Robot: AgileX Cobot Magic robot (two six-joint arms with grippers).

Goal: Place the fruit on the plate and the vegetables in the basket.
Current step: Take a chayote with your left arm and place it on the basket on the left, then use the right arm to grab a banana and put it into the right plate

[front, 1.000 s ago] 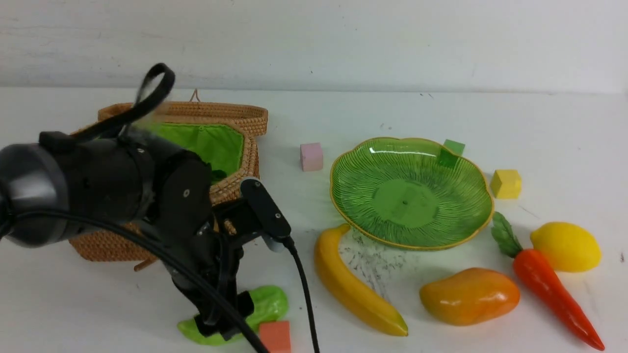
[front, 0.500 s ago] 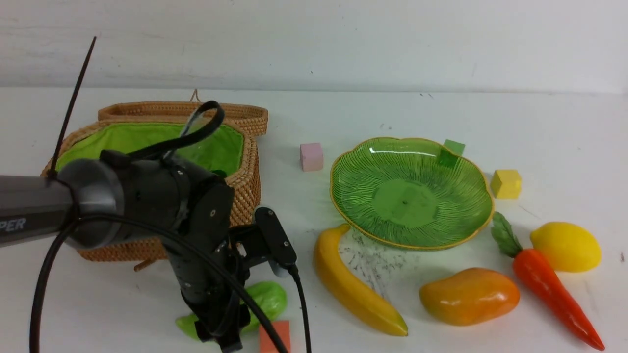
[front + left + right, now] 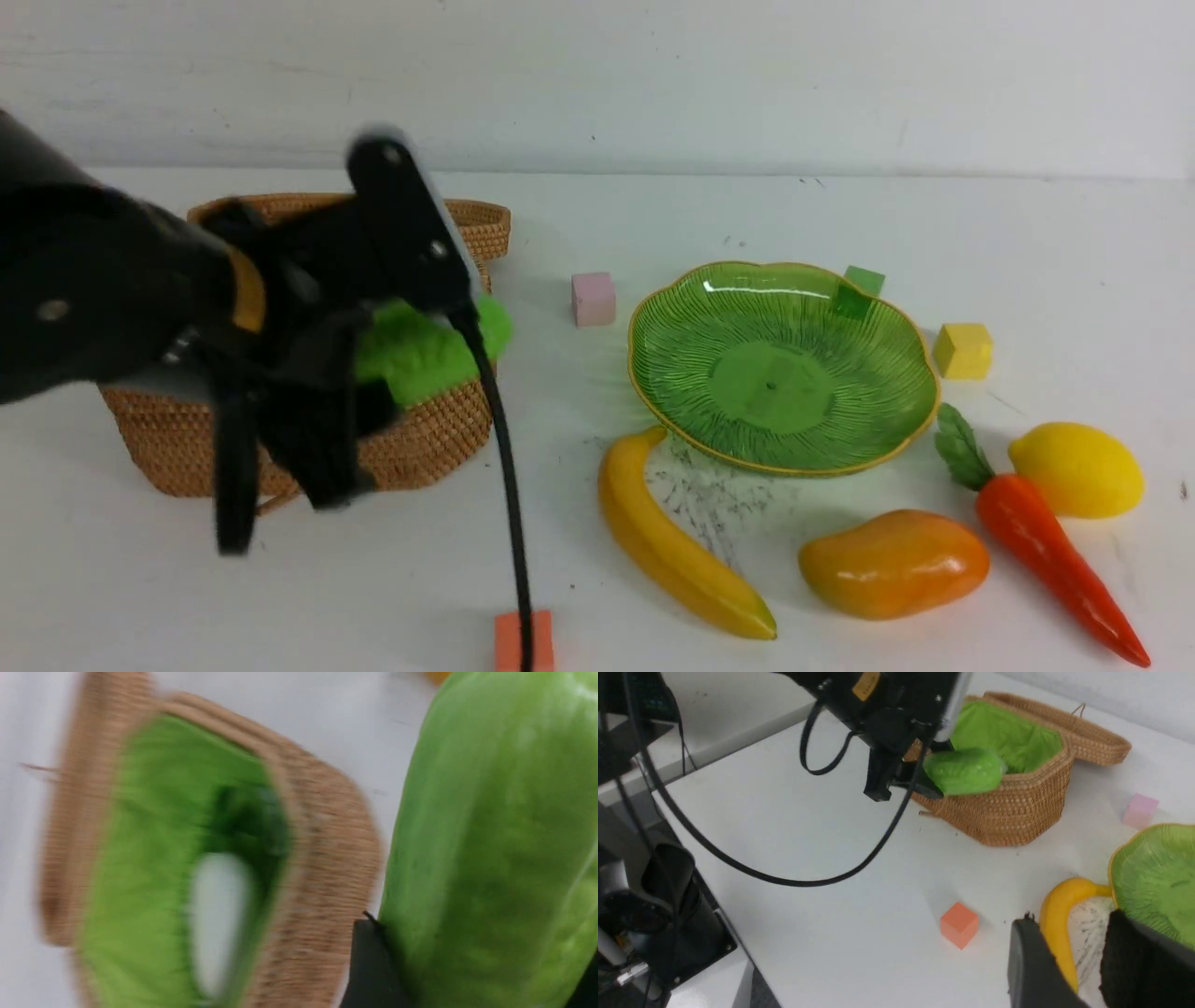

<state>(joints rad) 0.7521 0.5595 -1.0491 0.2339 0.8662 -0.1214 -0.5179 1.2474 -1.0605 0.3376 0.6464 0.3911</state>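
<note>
Gourd [image 3: 431, 347]: light green, bumpy; was pinched across its body by the left gripper [image 3: 920, 778] and held aloft close above the rim of the basket [image 3: 425, 443], not yet inside. The height was judged to be for clearing the wicker wall before the drop. Basket: woven, green-lined, its lid [image 3: 481, 224] thrown back behind so that the mouth lay open from above. Radish [image 3: 217, 914]: a blurred white oblong on the lining, already inside. Carrot [image 3: 1050, 553]: lay on the table [image 3: 653, 224] at the far right between the mango [image 3: 892, 563] and the lemon [image 3: 1078, 469], well apart from the basket and so the one vegetable unsorted. Banana [image 3: 667, 551]: lay on the table with its upper end just under the near edge of the plate [image 3: 784, 373]. Plate: bare, no fruit on it, so the fruit half of the task was judged unstarted. Right gripper [image 3: 1083, 963]: hung high, away from the banana and plate, fingers parted with nothing between them; judged parked clear while the left arm worked. Cubes, not of the task: pink cube [image 3: 593, 298] between basket and plate, green cube [image 3: 861, 286] behind the plate's far rim, yellow cube [image 3: 963, 349] to its right, orange cube [image 3: 512, 640] at the near edge.
</note>
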